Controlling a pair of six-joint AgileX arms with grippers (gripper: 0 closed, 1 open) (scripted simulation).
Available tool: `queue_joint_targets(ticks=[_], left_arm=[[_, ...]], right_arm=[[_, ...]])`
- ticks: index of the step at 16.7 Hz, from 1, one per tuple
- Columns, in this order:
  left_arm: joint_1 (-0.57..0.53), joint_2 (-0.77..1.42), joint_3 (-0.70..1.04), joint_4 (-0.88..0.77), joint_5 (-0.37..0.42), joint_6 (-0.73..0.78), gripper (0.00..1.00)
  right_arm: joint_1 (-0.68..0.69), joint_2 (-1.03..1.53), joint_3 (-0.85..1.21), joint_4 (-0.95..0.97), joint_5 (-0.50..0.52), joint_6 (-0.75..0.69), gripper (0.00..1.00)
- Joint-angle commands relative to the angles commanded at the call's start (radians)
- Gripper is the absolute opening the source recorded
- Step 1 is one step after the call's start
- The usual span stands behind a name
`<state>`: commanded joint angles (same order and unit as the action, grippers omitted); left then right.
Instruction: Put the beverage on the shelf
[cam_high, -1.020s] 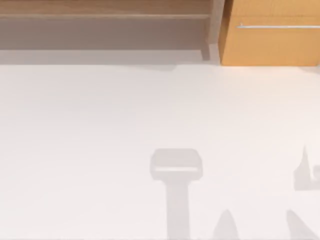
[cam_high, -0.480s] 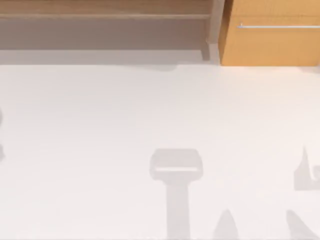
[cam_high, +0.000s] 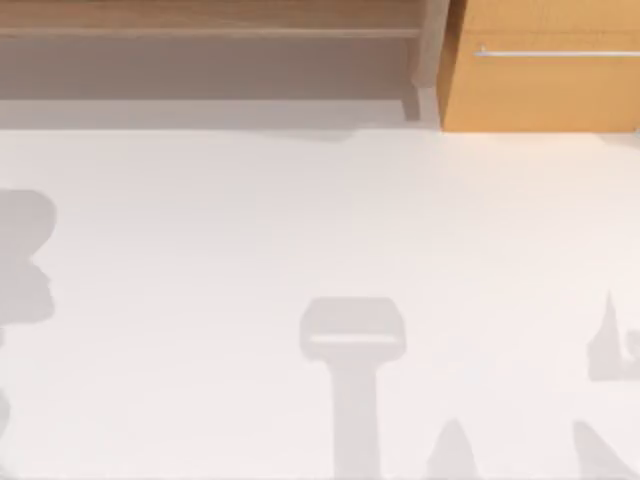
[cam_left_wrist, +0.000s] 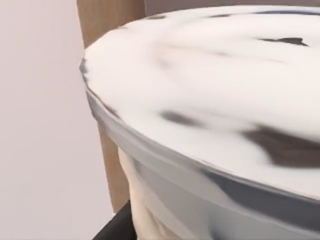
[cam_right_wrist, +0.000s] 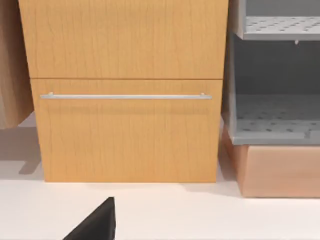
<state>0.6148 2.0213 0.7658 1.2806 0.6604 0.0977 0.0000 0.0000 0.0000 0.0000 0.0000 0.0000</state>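
Close up in my left wrist view the beverage (cam_left_wrist: 210, 100) looms before a pale wood post, my left pincer's state hidden, while the shelf (cam_high: 210, 33) and orange cabinet (cam_high: 545, 90) line the bench's (cam_high: 300, 230) far edge.

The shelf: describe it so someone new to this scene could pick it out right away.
Start at the far edge of the white table in the top view. The shelf runs along that edge from the left, a long open unit of pale light-brown wood with a thin horizontal board, ending at a pale upright post. Unlike the orange-wood cabinet beside it on the right, it has no silver bar handle.
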Motion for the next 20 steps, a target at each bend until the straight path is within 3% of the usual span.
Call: queue_joint_targets(ticks=[7, 20], left_arm=[[-0.264, -0.161, 0.157, -0.137, -0.253, -0.009, 0.0], [-0.875, -0.15, 0.495, -0.705, -0.858, -0.086, 0.0]], right_arm=[[0.0, 0.0, 0.0, 0.0, 0.0, 0.0, 1.0], [0.0, 0.0, 0.0, 0.0, 0.0, 0.0, 1.0]])
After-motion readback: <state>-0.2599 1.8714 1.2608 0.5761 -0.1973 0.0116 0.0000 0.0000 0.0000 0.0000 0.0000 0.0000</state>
